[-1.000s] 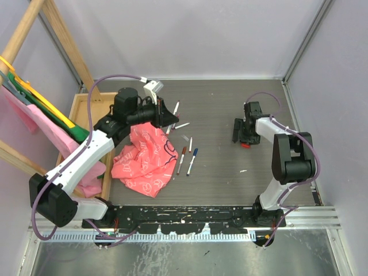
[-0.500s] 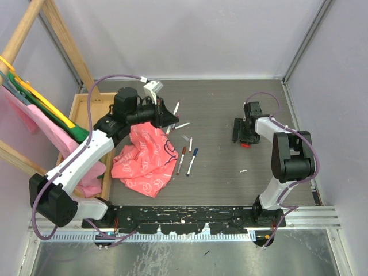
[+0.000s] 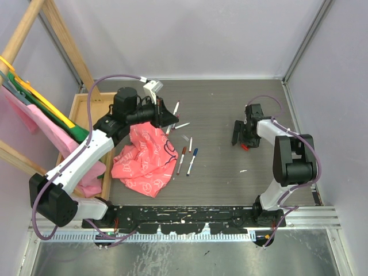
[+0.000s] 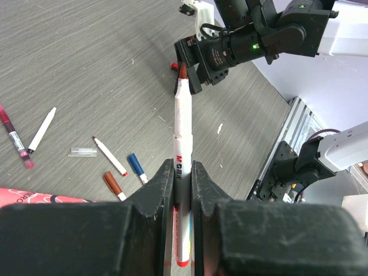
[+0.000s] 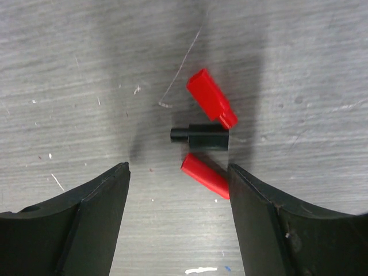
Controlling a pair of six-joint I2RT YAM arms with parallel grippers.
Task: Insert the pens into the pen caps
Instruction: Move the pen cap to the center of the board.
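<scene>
Sticking out from the left gripper [image 4: 183, 190] is one white pen [image 4: 182, 132]. The two black fingers [image 4: 161, 190] squeeze tight on its barrel. Its dark red tip points away from them, toward the right side of the worktop [image 3: 230, 178]. This pen is up in the air over the far left part of the worktop, just past the pink cloth [image 3: 146, 158].

Other loose pens [image 3: 187, 160] lie flat near the middle of the worktop, just beside the cloth. Two of them lie side by side, one with a red end and one with a blue end. A few more lie closer to the far edge, near the left gripper.

Three pen caps lie near the right edge of the worktop, about halfway back. They make a small bunch: a red cap [image 5: 211, 98], a black cap [image 5: 201, 137] in the middle, and a second red cap [image 5: 205, 175]. They lie very close together, and I cannot tell if they touch.

The right gripper [image 5: 177, 184] hangs just over the caps with its fingers spread wide. It holds nothing. The caps lie between the two fingers, closer to one of them.

At the left edge of the worktop sits a wooden tray [image 3: 75, 112].
</scene>
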